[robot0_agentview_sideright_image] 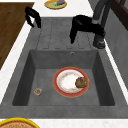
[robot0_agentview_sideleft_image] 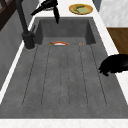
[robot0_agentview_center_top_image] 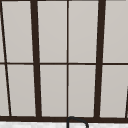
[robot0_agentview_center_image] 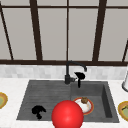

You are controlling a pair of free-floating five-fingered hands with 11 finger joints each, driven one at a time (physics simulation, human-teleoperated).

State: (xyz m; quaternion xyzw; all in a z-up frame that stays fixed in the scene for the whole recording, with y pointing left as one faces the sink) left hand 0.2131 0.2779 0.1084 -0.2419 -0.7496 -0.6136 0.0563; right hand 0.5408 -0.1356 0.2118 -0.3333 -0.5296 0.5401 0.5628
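Note:
My right hand [robot0_agentview_center_image: 79,75] hovers beside the black faucet [robot0_agentview_center_image: 67,75], over the back edge of the basin, fingers relaxed and pointing down, holding nothing. It also shows in the right side view [robot0_agentview_sideright_image: 85,24] and the left side view [robot0_agentview_sideleft_image: 48,6]. My left hand [robot0_agentview_center_image: 38,111] floats over the front left of the drainboard [robot0_agentview_center_image: 45,96] with its fingers curled and nothing in them; the side views show it too [robot0_agentview_sideright_image: 32,16] [robot0_agentview_sideleft_image: 115,65]. A red-rimmed white plate [robot0_agentview_sideright_image: 67,82] lies in the basin with a brown lump of food [robot0_agentview_sideright_image: 81,82] on it.
A large red ball [robot0_agentview_center_image: 67,115] shows only in the front view. A small round scrap [robot0_agentview_sideright_image: 38,91] lies on the basin floor. Yellow plates stand on the counter at left [robot0_agentview_center_image: 1,100] and right [robot0_agentview_center_image: 123,110]. A white object [robot0_agentview_center_image: 125,83] stands far right.

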